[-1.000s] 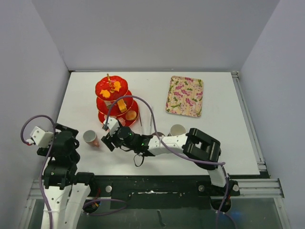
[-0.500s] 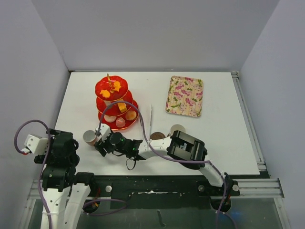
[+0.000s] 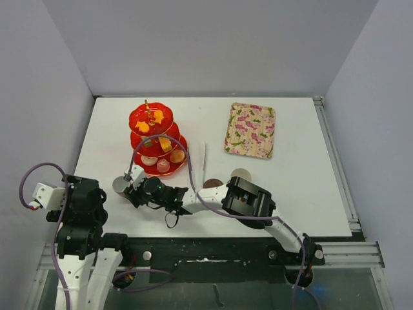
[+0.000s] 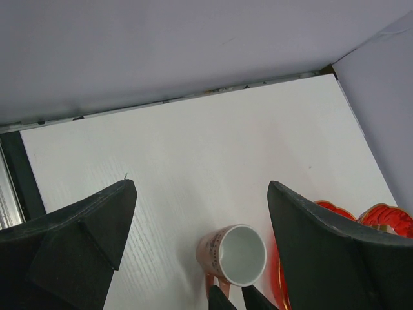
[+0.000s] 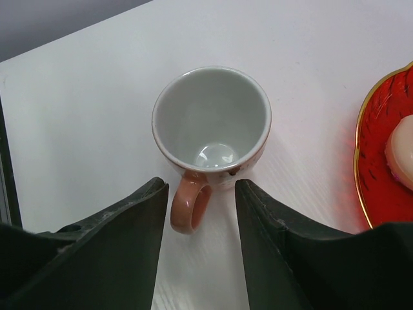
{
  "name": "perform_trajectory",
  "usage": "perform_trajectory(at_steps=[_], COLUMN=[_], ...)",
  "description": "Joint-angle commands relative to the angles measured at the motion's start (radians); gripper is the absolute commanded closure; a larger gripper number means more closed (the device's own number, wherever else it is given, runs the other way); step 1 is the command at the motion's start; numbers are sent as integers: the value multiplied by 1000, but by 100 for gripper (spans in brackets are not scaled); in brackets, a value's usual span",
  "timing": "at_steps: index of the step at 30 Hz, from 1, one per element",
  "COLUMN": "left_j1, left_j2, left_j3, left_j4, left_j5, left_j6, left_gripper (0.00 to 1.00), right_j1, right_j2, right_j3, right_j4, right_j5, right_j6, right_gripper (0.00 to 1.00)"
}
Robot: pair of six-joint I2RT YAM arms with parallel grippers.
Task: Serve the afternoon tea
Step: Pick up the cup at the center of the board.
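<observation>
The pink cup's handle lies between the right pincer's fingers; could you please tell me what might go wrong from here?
The handle sits nearer one finger of the right pincer, so closing may twist the pink cup instead of gripping it.
Held by that handle alone, the cup could tip or slip when lifted.
The red stand is close beside it; a sideways swing might knock its lowest tier.

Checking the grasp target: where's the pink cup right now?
Top view: pink cup stands near-left on the table, just left-front of the red three-tier stand; in the right wrist view its handle lies between the right gripper's fingers.
</observation>
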Motion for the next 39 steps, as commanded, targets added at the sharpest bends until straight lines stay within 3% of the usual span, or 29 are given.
perform_trajectory(at_steps=[1,4,8,15,20,26,32,36,39], left_j1=[-2,-8,-36,-41,-23,8,140,269,303], left_j2=[-6,-1,26,240,304,438,553,496,473], left_j3=[43,38,0,100,111,139,106,53,1], left_j4=[8,28,132,139,140,128,115,122,188], left_j5=[-21,-2,122,295,380,485,628,624,709], left_j6=[-12,20,176,246,274,282,242,203,216], left_gripper=[18,19,22,25,28,34,46,50,50], right_j1=[0,-4,-8,-22,-21,-17,-16,-12,-9], right_j2=[31,48,29,-56,-122,-321,-462,-522,-563], right_j3=[55,74,19,-147,-187,-386,-474,-505,-531], right_j4=[26,7,42,193,155,211,167,130,128], right_j5=[10,1,-29,-70,-136,-64,-40,-25,-5], right_j6=[7,16,23,39,-60,-80,-76,-63,-56], right_gripper=[54,56,63,46,41,41,41,41,41])
